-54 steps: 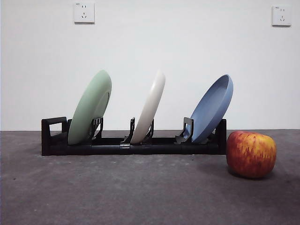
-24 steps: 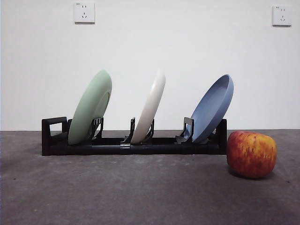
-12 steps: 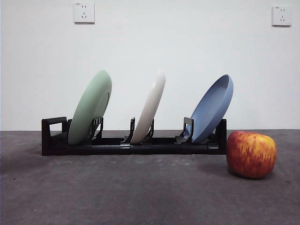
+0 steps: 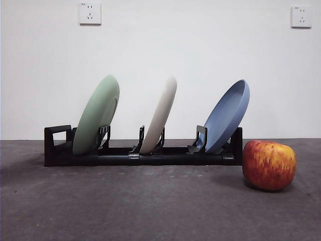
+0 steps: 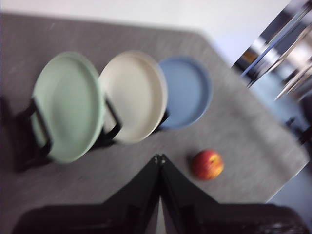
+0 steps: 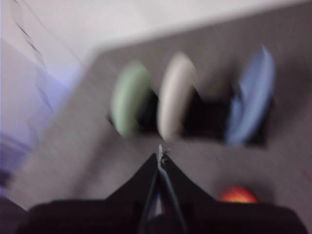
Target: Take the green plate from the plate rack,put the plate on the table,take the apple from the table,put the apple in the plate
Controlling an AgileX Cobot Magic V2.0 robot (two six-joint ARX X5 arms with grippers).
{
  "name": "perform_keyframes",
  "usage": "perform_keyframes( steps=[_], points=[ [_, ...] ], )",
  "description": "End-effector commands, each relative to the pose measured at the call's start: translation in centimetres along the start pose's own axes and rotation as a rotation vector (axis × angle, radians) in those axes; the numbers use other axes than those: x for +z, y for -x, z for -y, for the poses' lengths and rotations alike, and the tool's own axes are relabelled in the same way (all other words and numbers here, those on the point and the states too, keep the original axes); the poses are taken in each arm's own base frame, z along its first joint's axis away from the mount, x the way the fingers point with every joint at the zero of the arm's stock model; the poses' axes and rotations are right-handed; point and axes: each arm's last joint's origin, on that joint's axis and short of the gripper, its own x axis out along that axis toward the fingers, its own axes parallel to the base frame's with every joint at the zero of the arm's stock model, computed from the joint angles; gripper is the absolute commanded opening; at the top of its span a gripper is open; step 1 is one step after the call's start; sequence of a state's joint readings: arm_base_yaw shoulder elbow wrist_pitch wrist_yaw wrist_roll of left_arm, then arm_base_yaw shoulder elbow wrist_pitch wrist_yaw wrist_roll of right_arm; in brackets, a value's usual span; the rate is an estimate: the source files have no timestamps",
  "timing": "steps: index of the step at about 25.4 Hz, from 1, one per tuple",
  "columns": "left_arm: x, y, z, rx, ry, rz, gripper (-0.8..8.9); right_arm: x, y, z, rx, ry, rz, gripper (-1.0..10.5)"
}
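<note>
The green plate (image 4: 97, 115) leans in the left slot of the black plate rack (image 4: 55, 146); it also shows in the left wrist view (image 5: 66, 105) and, blurred, in the right wrist view (image 6: 129, 97). The red-yellow apple (image 4: 269, 164) sits on the grey table (image 4: 150, 206) right of the rack. My left gripper (image 5: 159, 158) is shut and empty, high above the table. My right gripper (image 6: 160, 152) is shut and empty, also high above the table. Neither arm shows in the front view.
A cream-white plate (image 4: 161, 113) stands in the rack's middle slot and a blue plate (image 4: 228, 116) in the right slot. A white wall with two sockets (image 4: 90, 13) is behind. The table's edge (image 5: 273, 190) shows in the left wrist view.
</note>
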State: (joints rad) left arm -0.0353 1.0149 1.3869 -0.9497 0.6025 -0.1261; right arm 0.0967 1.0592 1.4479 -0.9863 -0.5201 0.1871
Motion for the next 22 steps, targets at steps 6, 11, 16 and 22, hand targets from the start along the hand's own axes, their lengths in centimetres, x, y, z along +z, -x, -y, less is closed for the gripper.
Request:
perform_keyframes(
  steps=[6,11,16,22],
  points=[
    [1.3,-3.9,-0.8,0.149,-0.065,-0.208,-0.04,-0.4,-5.2,-0.1,-0.137,0.138,-0.256,0.0],
    [1.4,-6.4,-0.5,0.1,-0.104,-0.263,2.0,-0.1,-6.6,-0.6,-0.136,0.173,-0.249,1.5],
    [1.5,-7.5,0.1,0.069,-0.123,-0.261,4.14,0.1,-6.6,-0.7,-0.137,0.18,-0.231,7.9],
    [1.9,-8.0,0.0,0.065,-0.117,-0.23,4.14,0.1,-6.6,-0.7,-0.136,0.179,-0.231,7.9]
  ],
)
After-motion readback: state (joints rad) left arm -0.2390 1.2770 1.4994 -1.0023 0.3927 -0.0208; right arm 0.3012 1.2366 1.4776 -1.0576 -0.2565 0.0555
